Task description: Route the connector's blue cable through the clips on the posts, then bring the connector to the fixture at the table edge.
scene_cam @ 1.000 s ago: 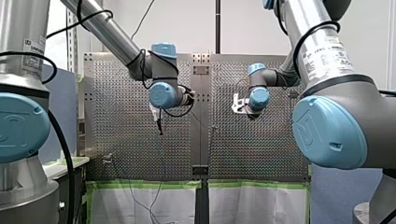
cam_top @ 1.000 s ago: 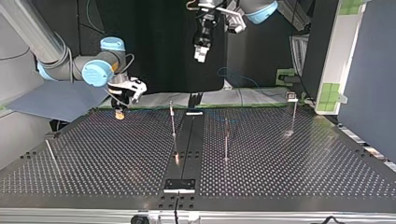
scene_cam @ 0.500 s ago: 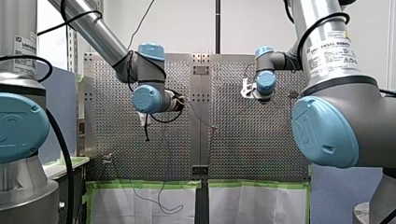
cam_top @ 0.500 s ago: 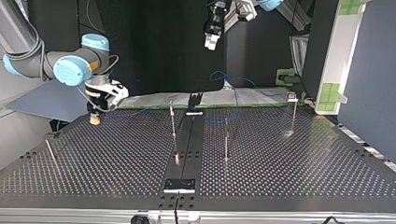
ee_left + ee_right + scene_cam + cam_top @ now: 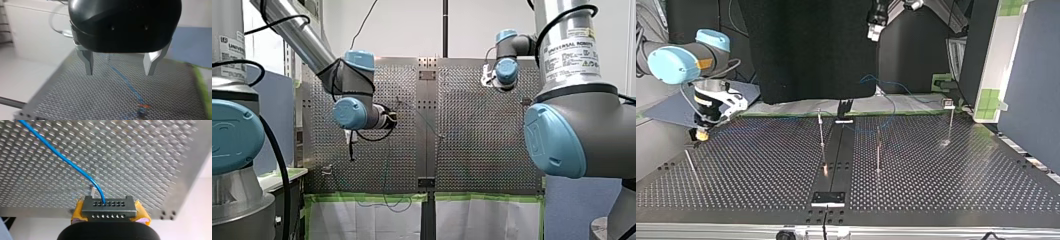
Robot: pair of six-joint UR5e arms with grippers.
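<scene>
Now: 1 connector (image 5: 109, 207) in right gripper (image 5: 110, 212), 1 blue cable (image 5: 62, 157), 4 posts (image 5: 821, 129).

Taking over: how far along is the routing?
Done: my right gripper is shut on the connector; the blue cable trails over the table by the posts, clips too small to confirm. In hand: connector held near the table's edge. Left: reaching the fixture, which I can't make out. My left gripper: open, empty.
</scene>
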